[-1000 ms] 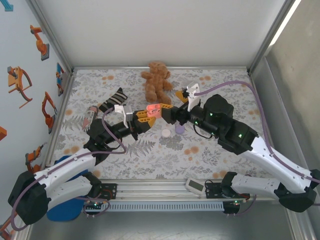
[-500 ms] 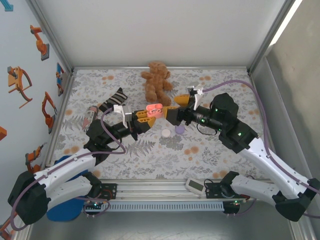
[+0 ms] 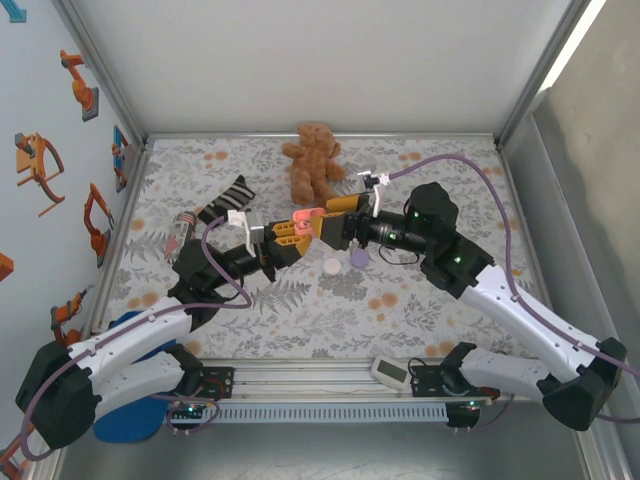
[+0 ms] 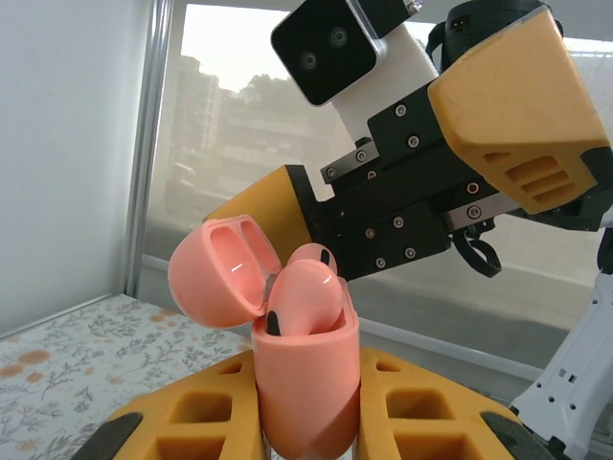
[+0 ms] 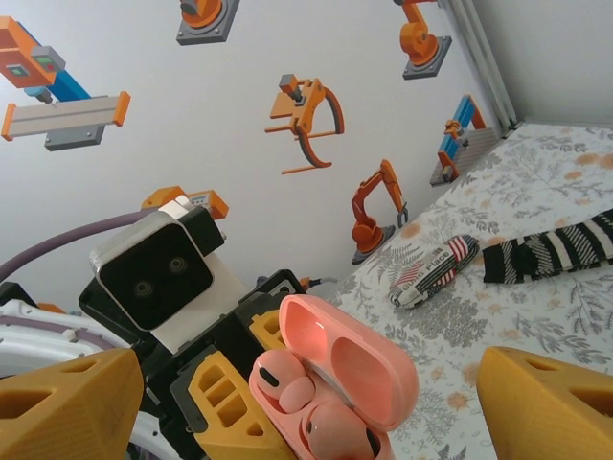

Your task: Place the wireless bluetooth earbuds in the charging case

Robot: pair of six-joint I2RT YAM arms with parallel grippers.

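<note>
My left gripper [image 3: 298,228] is shut on a salmon-pink charging case [image 3: 308,216], held upright above the mat with its lid [image 4: 218,264] swung open. Two salmon-pink wireless bluetooth earbuds [image 4: 305,302] sit in the case's wells, their rounded heads standing above the rim; the right wrist view shows them side by side [image 5: 280,376] under the lid [image 5: 354,364]. My right gripper [image 3: 328,219] is open, its yellow fingers [image 5: 67,398] wide on either side of the case without touching it.
A brown teddy bear [image 3: 313,160] lies at the back centre, a striped sock [image 3: 225,200] and a printed tube [image 3: 180,228] to the left. Small white [image 3: 332,266] and lilac [image 3: 359,258] round pieces rest on the mat below the grippers. A white device [image 3: 390,370] lies at the front rail.
My right gripper has moved left, closer to the case, and its fingers have spread a little wider. The left gripper and the case have stayed still.
</note>
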